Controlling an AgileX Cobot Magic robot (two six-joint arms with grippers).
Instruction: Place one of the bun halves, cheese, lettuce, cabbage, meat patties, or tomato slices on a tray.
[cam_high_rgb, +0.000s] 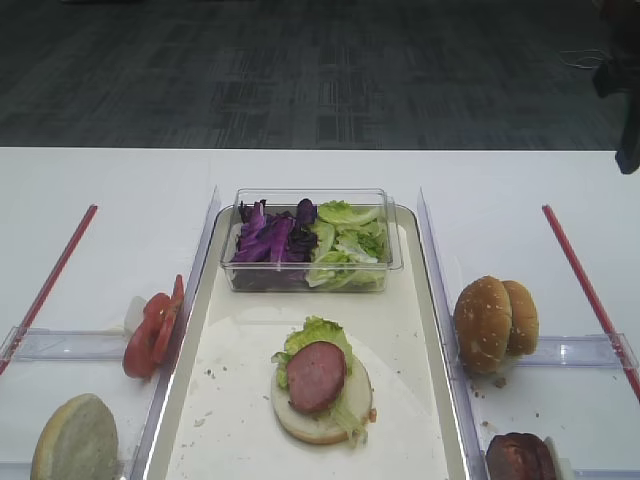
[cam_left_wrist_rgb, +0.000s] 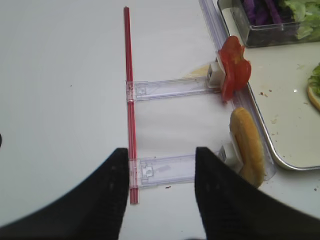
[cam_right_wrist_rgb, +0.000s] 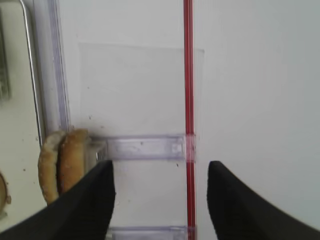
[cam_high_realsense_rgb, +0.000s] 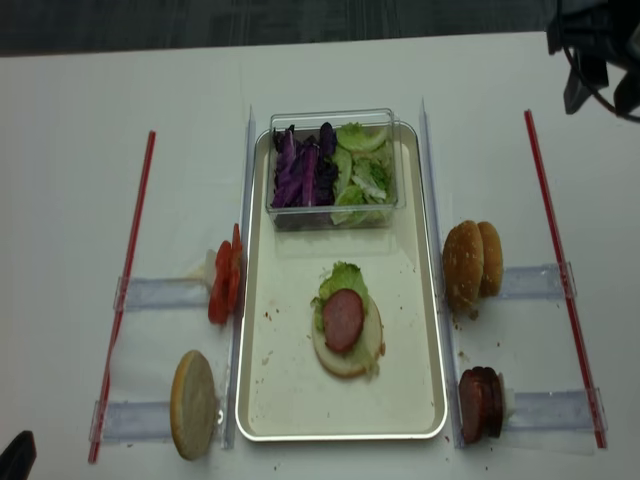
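Note:
On the tray (cam_high_rgb: 430, 300) lies a pale bun half (cam_high_rgb: 322, 405) topped with lettuce (cam_high_rgb: 318, 332) and one meat patty (cam_high_rgb: 317, 376). A clear box (cam_high_rgb: 395, 262) at the tray's far end holds purple cabbage (cam_high_rgb: 268, 240) and more lettuce. Tomato slices (cam_left_wrist_rgb: 234, 70) and a bun half (cam_left_wrist_rgb: 247, 145) stand on edge left of the tray. Bun halves (cam_right_wrist_rgb: 65, 165) and meat patties (cam_high_realsense_rgb: 480, 404) stand to its right. Cheese is out of view. My left gripper (cam_left_wrist_rgb: 161, 150) hovers open over a clear holder. My right gripper (cam_right_wrist_rgb: 160, 172) is open and empty beside the buns.
Red strips (cam_high_realsense_rgb: 125, 290) (cam_high_realsense_rgb: 560, 260) run along both outer sides, joined to clear plastic holders (cam_left_wrist_rgb: 170, 89) (cam_right_wrist_rgb: 145, 147). My right arm (cam_high_realsense_rgb: 598, 50) reaches in at the far right corner. Crumbs dot the tray's surface. Dark floor lies beyond the white table's far edge.

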